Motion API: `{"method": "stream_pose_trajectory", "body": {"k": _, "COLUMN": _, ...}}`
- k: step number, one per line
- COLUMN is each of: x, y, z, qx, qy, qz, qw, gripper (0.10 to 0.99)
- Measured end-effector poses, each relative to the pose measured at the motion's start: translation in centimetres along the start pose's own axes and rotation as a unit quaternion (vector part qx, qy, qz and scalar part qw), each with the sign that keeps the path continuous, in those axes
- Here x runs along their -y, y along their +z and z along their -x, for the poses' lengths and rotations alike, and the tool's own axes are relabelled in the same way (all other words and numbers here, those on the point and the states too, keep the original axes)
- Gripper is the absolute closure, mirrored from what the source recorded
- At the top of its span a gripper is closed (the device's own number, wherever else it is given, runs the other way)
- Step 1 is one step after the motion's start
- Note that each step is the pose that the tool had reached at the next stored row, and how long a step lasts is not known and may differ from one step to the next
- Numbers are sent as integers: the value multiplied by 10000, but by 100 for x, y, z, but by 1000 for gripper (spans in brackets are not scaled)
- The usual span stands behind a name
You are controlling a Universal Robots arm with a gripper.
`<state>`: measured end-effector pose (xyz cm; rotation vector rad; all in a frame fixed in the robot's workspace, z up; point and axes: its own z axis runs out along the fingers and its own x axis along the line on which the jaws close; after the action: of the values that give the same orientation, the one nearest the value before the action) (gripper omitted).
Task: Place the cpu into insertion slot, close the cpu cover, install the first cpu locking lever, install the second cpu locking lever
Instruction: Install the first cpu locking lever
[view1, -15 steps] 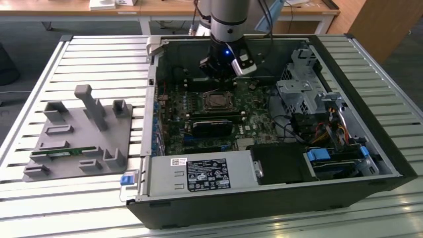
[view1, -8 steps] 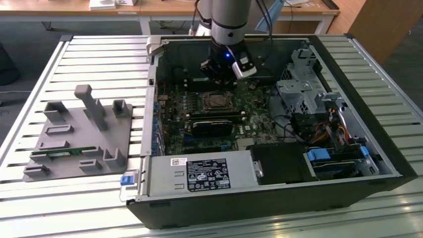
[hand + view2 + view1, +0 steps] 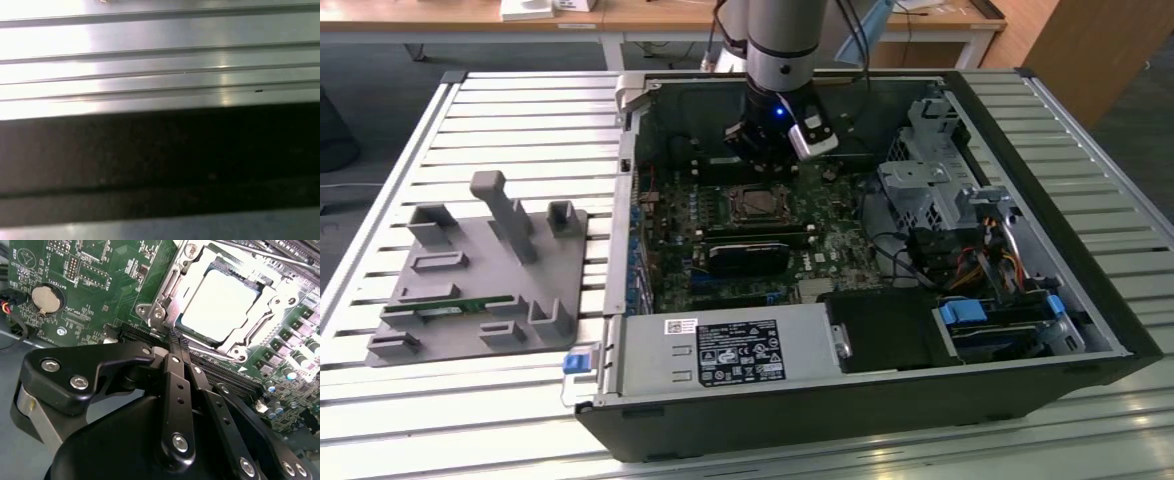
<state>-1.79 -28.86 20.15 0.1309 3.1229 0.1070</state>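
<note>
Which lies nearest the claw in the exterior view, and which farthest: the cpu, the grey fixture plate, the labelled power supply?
1. The cpu, seated in the insertion slot just below the claw.
2. The labelled power supply, along the case's near edge.
3. The grey fixture plate, outside the case at the exterior view's left.

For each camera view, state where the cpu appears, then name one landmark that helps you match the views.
Exterior view: the cpu sits in the socket mid-board, just below the gripper.
Second wrist view: the cpu lies bright inside the cpu cover, beyond the fingertips.
First wrist view: not in it.
Shared landmark: the green motherboard.
</note>
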Motion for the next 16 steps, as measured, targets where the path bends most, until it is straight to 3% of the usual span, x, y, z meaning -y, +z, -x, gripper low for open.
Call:
{"method": "stream_pose_trajectory", "body": {"k": 7, "x": -32, "y": 31, "z": 4, "qx": 1, "qy": -1, "qz": -71, "qw": 10000, "gripper": 980}}
{"method": "stream_pose_trajectory", "body": {"k": 16, "x": -36, "y": 7, "z": 4, "qx": 1, "qy": -1, "qz": -76, "qw": 10000, "gripper": 980}}
